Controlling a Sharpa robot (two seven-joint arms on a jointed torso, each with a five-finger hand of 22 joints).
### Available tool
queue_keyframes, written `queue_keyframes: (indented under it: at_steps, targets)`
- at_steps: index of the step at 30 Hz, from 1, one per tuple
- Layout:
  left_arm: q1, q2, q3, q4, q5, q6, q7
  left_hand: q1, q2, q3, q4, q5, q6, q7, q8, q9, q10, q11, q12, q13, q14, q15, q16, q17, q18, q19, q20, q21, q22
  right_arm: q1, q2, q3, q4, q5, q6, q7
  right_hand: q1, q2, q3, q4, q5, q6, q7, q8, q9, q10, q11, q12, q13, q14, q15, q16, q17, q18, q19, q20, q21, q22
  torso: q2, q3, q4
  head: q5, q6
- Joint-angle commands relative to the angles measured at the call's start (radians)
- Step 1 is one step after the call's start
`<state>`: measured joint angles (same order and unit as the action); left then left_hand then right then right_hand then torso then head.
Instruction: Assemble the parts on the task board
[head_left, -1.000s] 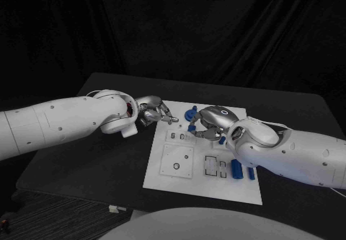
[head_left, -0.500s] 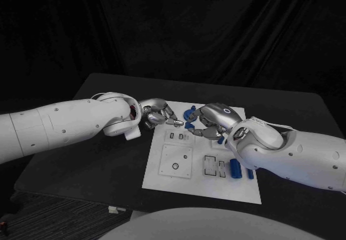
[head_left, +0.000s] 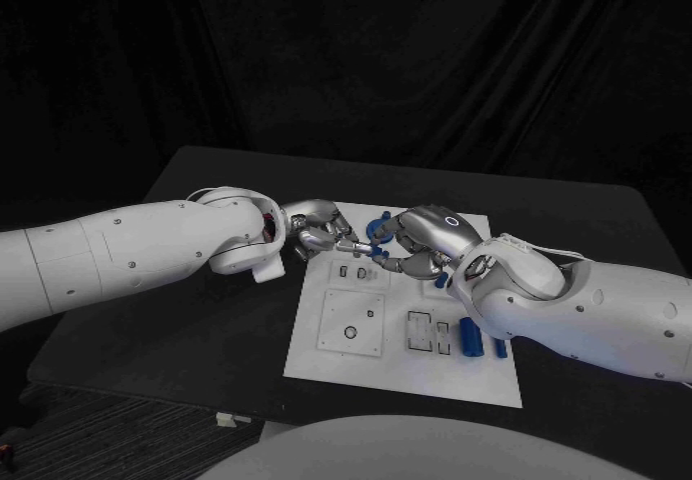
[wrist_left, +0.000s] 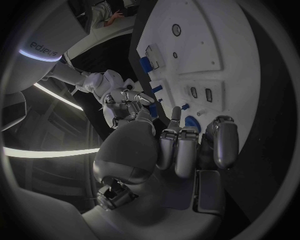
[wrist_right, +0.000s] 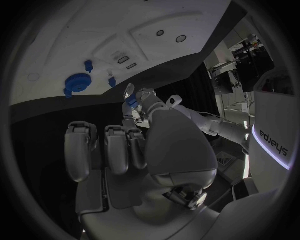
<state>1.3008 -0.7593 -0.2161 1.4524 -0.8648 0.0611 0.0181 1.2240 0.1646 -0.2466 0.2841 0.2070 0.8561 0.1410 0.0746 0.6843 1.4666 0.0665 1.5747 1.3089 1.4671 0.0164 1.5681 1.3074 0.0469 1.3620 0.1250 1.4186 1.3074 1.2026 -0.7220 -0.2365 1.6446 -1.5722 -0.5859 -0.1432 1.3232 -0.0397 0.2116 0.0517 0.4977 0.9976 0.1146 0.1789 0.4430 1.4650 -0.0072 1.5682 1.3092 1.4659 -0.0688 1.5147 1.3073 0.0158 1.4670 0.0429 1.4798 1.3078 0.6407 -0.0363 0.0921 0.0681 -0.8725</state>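
The white task board lies in the middle of the table. My left hand reaches over the board's far left corner. It reaches for a small blue part at my right hand's fingertips. My right hand hovers over the board's far end with its fingers curled. Its fingertips almost meet the left hand, and they grip the small blue part. A round blue part stands in the board beside the hands. Small blue pegs stand near it.
Two long blue parts lie on the board's near right side beside rectangular slots. A square plate with round holes takes up the board's near left. Black table surrounds the board.
My left hand has moved right, over the board's far left corner, until its fingertips nearly meet the right hand. The right hand has shifted only slightly.
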Motion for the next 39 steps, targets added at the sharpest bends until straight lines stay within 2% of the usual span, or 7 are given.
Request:
queue_keyframes:
  at_steps: [1,5,7,12,16,35,39]
  targets:
    - [-0.002,0.004,0.001,0.001,0.007,0.020,0.041,0.014,0.011,-0.002,-0.007,0.019,0.012,0.001,-0.006,-0.014,0.104,0.004,-0.004,0.262,0.104,0.005,0.003,0.263,0.013,0.000,0.007,-0.005,0.114,0.000,0.000,0.001,0.004,-0.005,-0.010,0.006,-0.010,-0.003,0.001,0.004,-0.001,0.059,-0.054,0.009,0.078,0.106,-0.006,0.003,0.262,0.082,-0.008,0.000,0.141,0.008,0.063,-0.007,0.005,0.232,-0.001,-0.0001,0.0007,-0.001,0.000]
    - [-0.003,0.006,0.001,0.001,0.007,0.016,0.054,0.041,0.015,0.005,-0.019,0.052,0.020,0.000,-0.007,-0.037,0.104,0.003,-0.004,0.262,0.104,0.005,0.003,0.263,0.013,0.000,0.007,-0.007,0.116,0.000,0.002,0.000,0.003,-0.005,0.007,0.003,-0.010,-0.003,0.001,0.004,-0.002,0.059,-0.054,0.009,0.078,0.106,-0.007,0.003,0.262,0.082,-0.008,0.001,0.142,0.008,0.063,-0.007,0.005,0.232,-0.001,-0.0004,0.0003,-0.001,0.000]
    - [-0.003,0.007,0.001,0.001,0.007,0.013,0.061,0.065,0.017,0.012,-0.030,0.103,0.024,-0.001,-0.008,-0.055,0.104,0.002,-0.004,0.262,0.104,0.003,0.003,0.263,0.013,0.001,0.006,-0.008,0.119,0.000,0.003,0.000,0.004,-0.005,0.013,0.002,-0.011,-0.003,0.001,0.004,-0.004,0.059,-0.054,0.008,0.078,0.106,-0.007,0.003,0.262,0.082,-0.008,0.001,0.141,0.008,0.063,-0.008,0.005,0.232,-0.001,-0.0001,0.0005,-0.002,0.000]
    - [-0.004,0.008,0.001,0.000,0.007,0.008,0.074,0.096,0.017,0.026,-0.040,0.197,0.046,-0.008,-0.001,-0.081,0.104,-0.004,-0.004,0.262,0.104,-0.001,0.003,0.263,0.013,0.003,0.003,-0.009,0.124,0.000,0.004,0.000,0.004,-0.005,0.020,0.002,-0.011,-0.003,0.002,0.004,-0.006,0.058,-0.054,0.008,0.079,0.106,-0.007,0.003,0.262,0.082,-0.008,0.001,0.141,0.008,0.063,-0.008,0.004,0.232,-0.001,0.0010,0.0005,-0.001,0.000]
    - [-0.005,0.009,0.001,0.000,0.007,0.008,0.078,0.111,0.017,0.037,-0.044,0.228,0.055,-0.012,0.003,-0.089,0.104,-0.007,-0.004,0.262,0.104,-0.004,0.003,0.263,0.013,0.003,0.000,-0.011,0.125,0.000,0.006,0.000,0.004,-0.005,0.026,0.002,-0.011,-0.003,0.002,0.004,-0.006,0.058,-0.054,0.008,0.079,0.106,-0.007,0.003,0.262,0.082,-0.008,0.001,0.141,0.008,0.063,-0.008,0.004,0.232,0.000,0.0004,0.0011,-0.002,0.000]
    - [-0.009,0.019,0.001,0.005,0.007,0.017,0.093,0.177,0.011,0.106,-0.077,0.267,0.090,-0.028,0.024,-0.104,0.104,-0.023,-0.004,0.262,0.104,-0.017,0.003,0.263,0.014,0.002,-0.012,-0.018,0.130,-0.004,0.018,0.000,-0.005,-0.005,0.040,0.003,-0.015,-0.002,0.003,0.005,-0.021,0.055,-0.054,0.004,0.081,0.106,-0.007,0.003,0.262,0.082,-0.008,0.001,0.141,0.007,0.064,-0.009,0.005,0.232,0.000,0.0008,0.0003,0.002,0.000]
    - [-0.010,0.020,0.001,0.006,0.007,0.018,0.096,0.190,-0.001,0.139,-0.088,0.279,0.112,-0.038,0.048,-0.095,0.104,-0.031,-0.004,0.262,0.104,-0.024,0.003,0.263,0.013,0.004,-0.019,-0.018,0.134,-0.004,0.017,0.000,-0.005,-0.005,0.039,0.003,-0.015,-0.001,0.004,0.005,-0.024,0.054,-0.054,0.003,0.081,0.106,-0.007,0.003,0.262,0.082,-0.008,0.000,0.140,0.008,0.063,-0.009,0.004,0.232,0.000,0.0009,0.0008,0.001,0.000]
